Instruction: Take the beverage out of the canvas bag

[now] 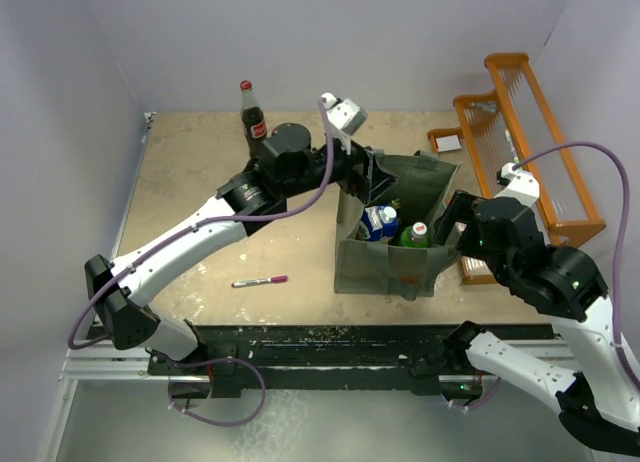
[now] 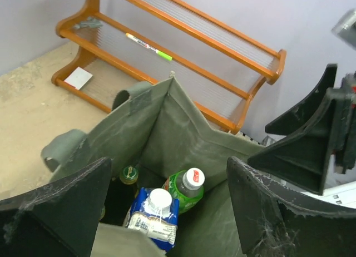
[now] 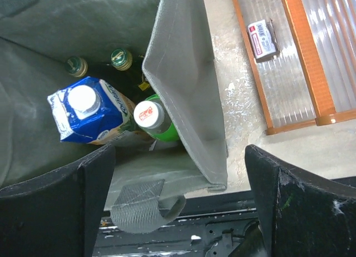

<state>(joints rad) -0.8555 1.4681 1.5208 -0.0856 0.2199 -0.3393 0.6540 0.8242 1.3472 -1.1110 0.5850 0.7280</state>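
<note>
Right tool point(image 3: 178, 162), fingers wide apart and holding nothing, hangs over the right wall of the canvas bag point(image 3: 189, 84). Left tool point(image 2: 167, 173), likewise apart, sits over its far-left rim. Inside the bag, mid-tabletop point(image 1: 200, 202), stand a green bottle point(image 3: 153, 120) and a blue carton point(image 3: 83, 109).

The pincer point(image 3: 178, 157) gaped wide, with the side wall of the canvas bag point(image 3: 189, 90) between its fingers point(image 3: 50, 207). Ahead of the finger over the bag stood a blue carton point(image 3: 83, 112), a green bottle point(image 3: 158, 126) and two dark bottles point(image 3: 121, 59). Ahead of the other lay an orange rack point(image 3: 303, 57) with a small box point(image 3: 262, 39).
</note>
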